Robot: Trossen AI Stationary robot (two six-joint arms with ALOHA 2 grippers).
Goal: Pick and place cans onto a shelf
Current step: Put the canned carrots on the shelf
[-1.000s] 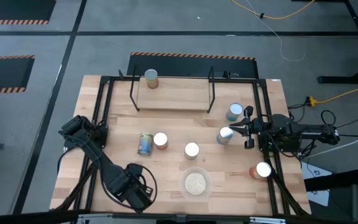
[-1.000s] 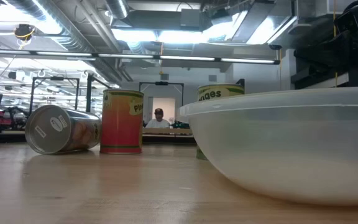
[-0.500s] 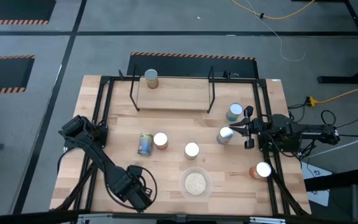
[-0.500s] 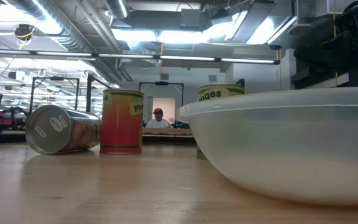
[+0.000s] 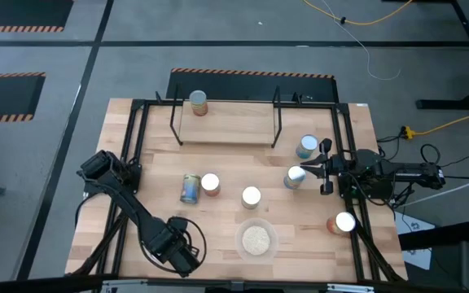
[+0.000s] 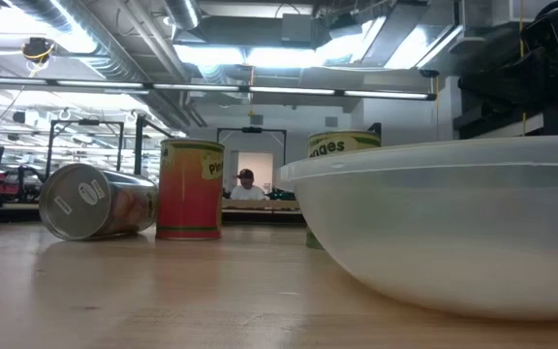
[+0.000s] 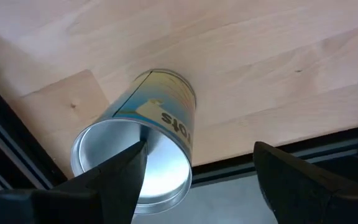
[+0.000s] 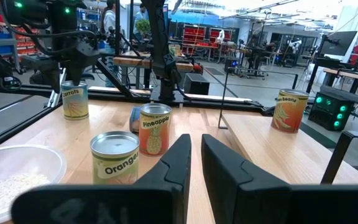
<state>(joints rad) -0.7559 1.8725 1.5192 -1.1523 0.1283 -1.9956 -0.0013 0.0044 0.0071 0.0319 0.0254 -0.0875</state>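
desk [image 5: 234,163] pale wood; shelf [image 5: 226,126] light board, black frame; floor hazard stripes [image 5: 251,73] orange-black; Pineapple can [image 8: 155,129] orange-yellow.

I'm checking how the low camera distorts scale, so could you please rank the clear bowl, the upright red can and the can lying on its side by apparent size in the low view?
1. Clear bowl, by far the largest; it sits nearest the camera.
2. and 3. Upright red can and the can lying on its side look about alike, so I would not rank them.

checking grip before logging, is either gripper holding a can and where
Nothing is held. The left gripper stands open over the carrots can; the right gripper is shut, empty.
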